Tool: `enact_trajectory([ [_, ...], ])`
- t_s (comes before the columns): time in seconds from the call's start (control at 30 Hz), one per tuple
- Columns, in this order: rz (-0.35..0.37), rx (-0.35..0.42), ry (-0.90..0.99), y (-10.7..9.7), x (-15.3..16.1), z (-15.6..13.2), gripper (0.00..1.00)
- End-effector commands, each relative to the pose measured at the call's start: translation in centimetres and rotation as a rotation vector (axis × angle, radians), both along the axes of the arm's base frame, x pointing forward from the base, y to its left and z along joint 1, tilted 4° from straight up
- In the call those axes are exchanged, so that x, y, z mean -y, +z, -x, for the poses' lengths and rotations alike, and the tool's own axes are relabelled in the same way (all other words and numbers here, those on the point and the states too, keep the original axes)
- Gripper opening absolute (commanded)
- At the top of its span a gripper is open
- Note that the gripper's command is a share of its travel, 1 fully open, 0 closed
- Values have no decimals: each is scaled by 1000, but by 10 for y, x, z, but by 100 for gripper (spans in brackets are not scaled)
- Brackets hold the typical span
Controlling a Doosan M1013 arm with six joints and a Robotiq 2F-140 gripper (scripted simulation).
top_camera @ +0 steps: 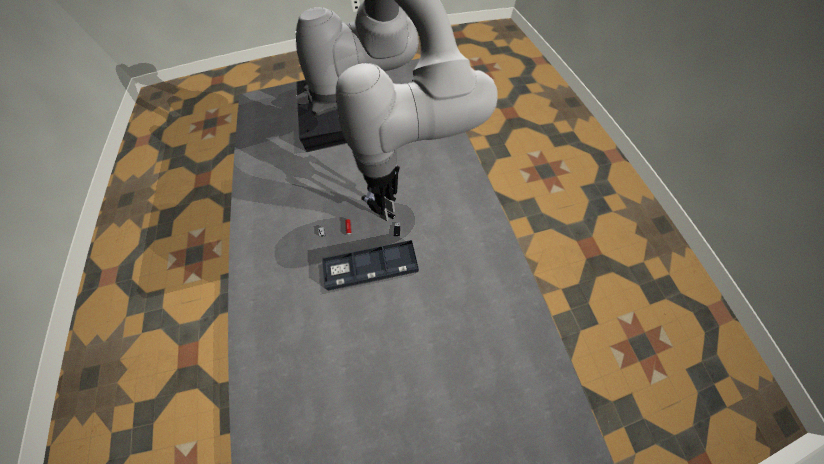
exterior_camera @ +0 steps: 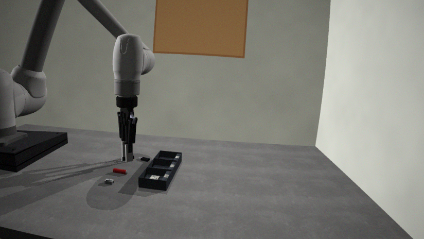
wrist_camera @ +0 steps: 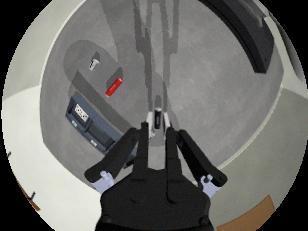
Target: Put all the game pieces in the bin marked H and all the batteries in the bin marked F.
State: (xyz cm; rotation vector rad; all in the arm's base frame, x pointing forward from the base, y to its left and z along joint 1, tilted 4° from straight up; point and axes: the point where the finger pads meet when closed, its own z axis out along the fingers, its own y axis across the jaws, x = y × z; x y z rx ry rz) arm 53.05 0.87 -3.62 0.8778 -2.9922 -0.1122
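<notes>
My gripper (top_camera: 387, 212) (exterior_camera: 126, 157) (wrist_camera: 157, 117) points straight down with its fingertips at the table top. The fingers stand narrowly apart, astride a small dark battery (wrist_camera: 157, 119) that lies on the table; I cannot tell if they touch it. A red battery (top_camera: 347, 225) (exterior_camera: 119, 170) (wrist_camera: 114, 86) lies to its left. A black row of three bins (top_camera: 370, 264) (exterior_camera: 160, 173) (wrist_camera: 89, 120) stands in front. Its left bin holds a white domino-like game piece (top_camera: 338, 268) (exterior_camera: 154, 177). The bin letters are too small to read.
A small silver-grey thing (top_camera: 320, 231) (exterior_camera: 109, 181) (wrist_camera: 94, 62) lies left of the red battery. A small black thing (top_camera: 396, 229) (exterior_camera: 144, 158) lies between my gripper and the bins. The arm's black base (exterior_camera: 26, 148) stands at the table's far end.
</notes>
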Motion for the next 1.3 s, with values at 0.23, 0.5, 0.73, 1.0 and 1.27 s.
enact_trajectory([
  [0.23, 0, 0, 0, 0, 0, 0, 5],
  [0.5, 0, 0, 0, 0, 0, 0, 5],
  [0.73, 0, 0, 0, 0, 0, 0, 5],
  [1.0, 0, 0, 0, 0, 0, 0, 5],
  [1.27, 0, 0, 0, 0, 0, 0, 5],
])
